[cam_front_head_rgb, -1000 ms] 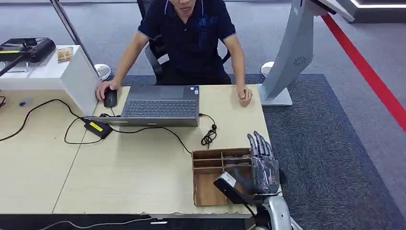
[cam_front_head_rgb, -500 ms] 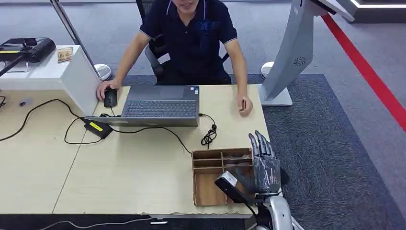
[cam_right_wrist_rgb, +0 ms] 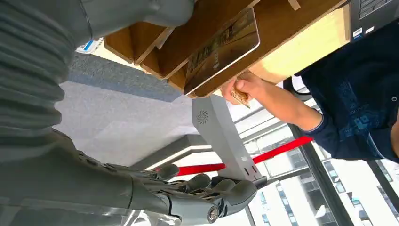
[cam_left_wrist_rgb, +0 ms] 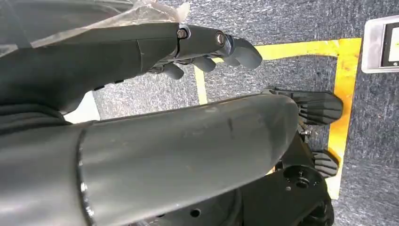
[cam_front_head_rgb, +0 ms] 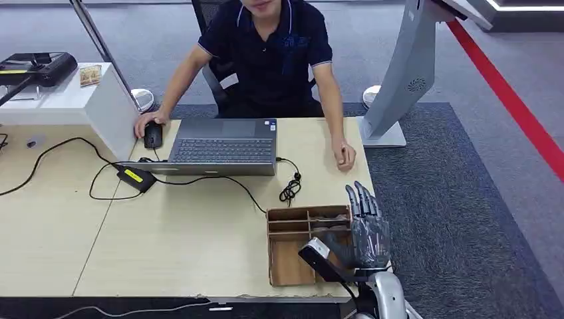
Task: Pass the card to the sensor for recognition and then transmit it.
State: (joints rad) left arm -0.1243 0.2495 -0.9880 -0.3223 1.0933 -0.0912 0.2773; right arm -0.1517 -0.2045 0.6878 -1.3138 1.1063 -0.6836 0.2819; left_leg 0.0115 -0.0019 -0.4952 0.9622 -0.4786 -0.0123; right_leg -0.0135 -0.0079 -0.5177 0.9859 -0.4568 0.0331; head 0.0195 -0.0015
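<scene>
A wooden tray (cam_front_head_rgb: 289, 266) with dividers stands at the table's near right corner. My right hand (cam_front_head_rgb: 364, 229) is at the tray's right side, fingers straight and apart, holding nothing. In the right wrist view a patterned card (cam_right_wrist_rgb: 221, 49) stands in a tray (cam_right_wrist_rgb: 197, 28) compartment, clear of my thumb (cam_right_wrist_rgb: 141, 9) and fingers (cam_right_wrist_rgb: 207, 193). A person's hand (cam_front_head_rgb: 344, 157) rests on the table beyond the tray and pinches a small card (cam_right_wrist_rgb: 241, 97). My left hand (cam_left_wrist_rgb: 211, 44) hangs over the floor, fingers loosely bent, with nothing in it.
The person sits behind a laptop (cam_front_head_rgb: 223, 147), other hand on a mouse (cam_front_head_rgb: 153, 136). A coiled cable (cam_front_head_rgb: 289, 189) lies between laptop and tray. A black device (cam_front_head_rgb: 36, 66) sits on a white stand at far left. A grey kiosk (cam_front_head_rgb: 406, 73) stands off the table's right corner.
The person's hand has slid along the table toward the tray. My right hand has barely moved.
</scene>
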